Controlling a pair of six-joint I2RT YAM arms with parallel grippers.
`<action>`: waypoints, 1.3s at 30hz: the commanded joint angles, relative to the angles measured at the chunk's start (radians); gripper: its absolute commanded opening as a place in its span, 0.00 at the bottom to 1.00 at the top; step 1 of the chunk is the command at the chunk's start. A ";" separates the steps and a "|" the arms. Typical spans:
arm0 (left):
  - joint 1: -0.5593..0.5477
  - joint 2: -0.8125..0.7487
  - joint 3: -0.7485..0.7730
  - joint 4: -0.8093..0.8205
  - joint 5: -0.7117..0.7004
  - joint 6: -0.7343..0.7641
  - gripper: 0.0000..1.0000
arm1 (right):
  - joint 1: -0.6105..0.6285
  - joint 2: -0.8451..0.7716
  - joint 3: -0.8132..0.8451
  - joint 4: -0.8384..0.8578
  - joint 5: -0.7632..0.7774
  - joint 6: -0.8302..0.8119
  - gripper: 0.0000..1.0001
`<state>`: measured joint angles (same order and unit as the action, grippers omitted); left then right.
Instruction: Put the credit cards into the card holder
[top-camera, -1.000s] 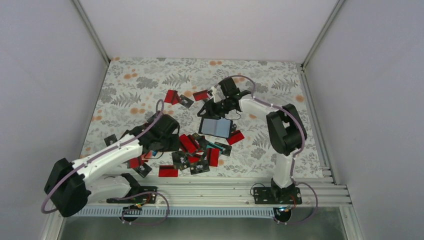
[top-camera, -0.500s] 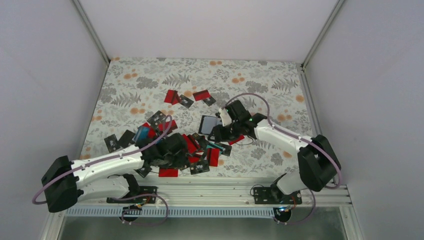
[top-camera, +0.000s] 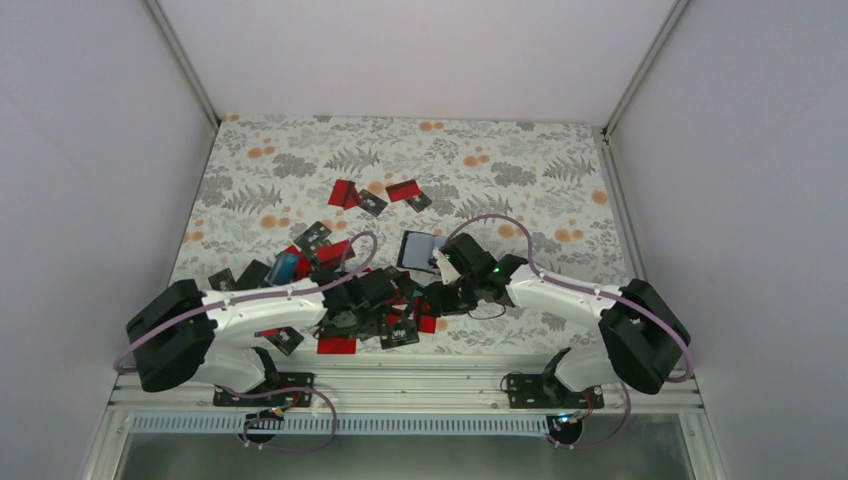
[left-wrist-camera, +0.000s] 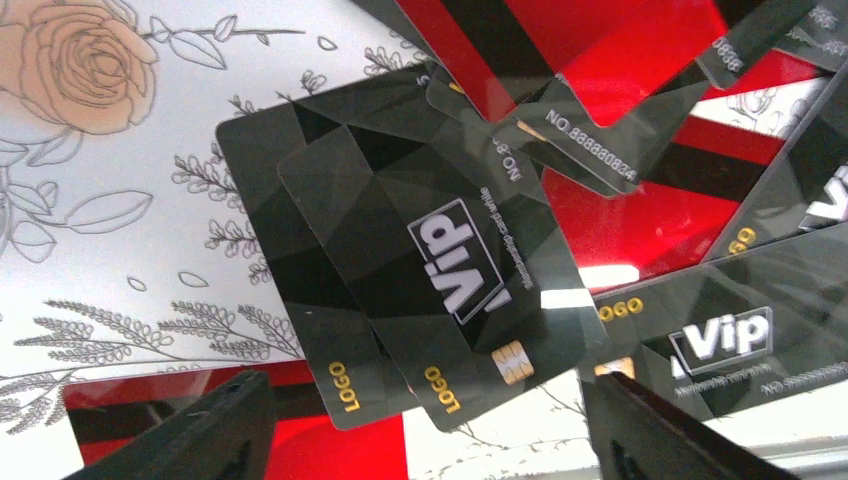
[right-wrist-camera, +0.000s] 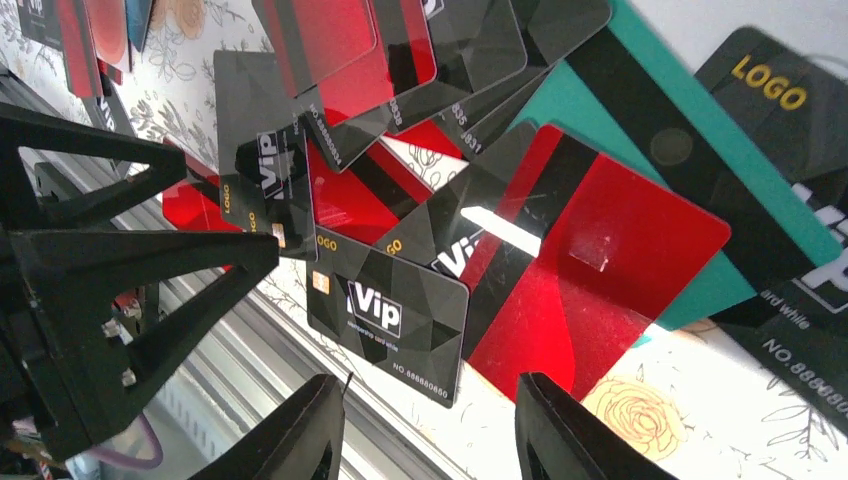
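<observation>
The credit cards lie in a loose pile (top-camera: 400, 325) at the front middle of the flowered table, red and black ones overlapping. My left gripper (top-camera: 383, 300) hangs open over two overlapping black VIP cards (left-wrist-camera: 450, 290), its fingers (left-wrist-camera: 200, 430) wide apart with nothing between them. From the right, my right gripper (top-camera: 436, 297) meets the same pile, open and empty (right-wrist-camera: 430, 430), just short of a black VIP card (right-wrist-camera: 390, 310), a red card (right-wrist-camera: 590, 270) and a teal card (right-wrist-camera: 700, 150). The dark card holder (top-camera: 417, 250) lies just behind both grippers.
More cards lie apart at the back (top-camera: 372, 198) and to the left (top-camera: 222, 283). An aluminium rail (top-camera: 420, 375) runs along the near table edge, close below the right gripper (right-wrist-camera: 230, 370). The left gripper's black fingers (right-wrist-camera: 130, 260) stand close beside the right one. White walls enclose the table.
The left gripper has opened wide and moved right into the pile. The right arm has swung from behind the card holder down toward the near side of the pile.
</observation>
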<state>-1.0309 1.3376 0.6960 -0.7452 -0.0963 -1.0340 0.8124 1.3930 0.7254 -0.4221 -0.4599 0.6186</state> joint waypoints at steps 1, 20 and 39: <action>-0.012 0.045 0.069 -0.027 -0.016 -0.053 0.92 | 0.012 -0.029 -0.004 0.037 0.057 0.008 0.46; 0.173 -0.156 -0.106 -0.014 -0.036 0.060 0.90 | 0.198 -0.132 -0.132 0.294 0.031 0.332 0.45; 0.240 -0.230 -0.244 0.023 0.026 -0.011 0.76 | 0.485 0.221 0.001 0.575 0.199 0.763 0.47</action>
<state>-0.7940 1.1286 0.4904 -0.7143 -0.0971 -1.0103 1.2797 1.5719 0.6834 0.0944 -0.2928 1.3121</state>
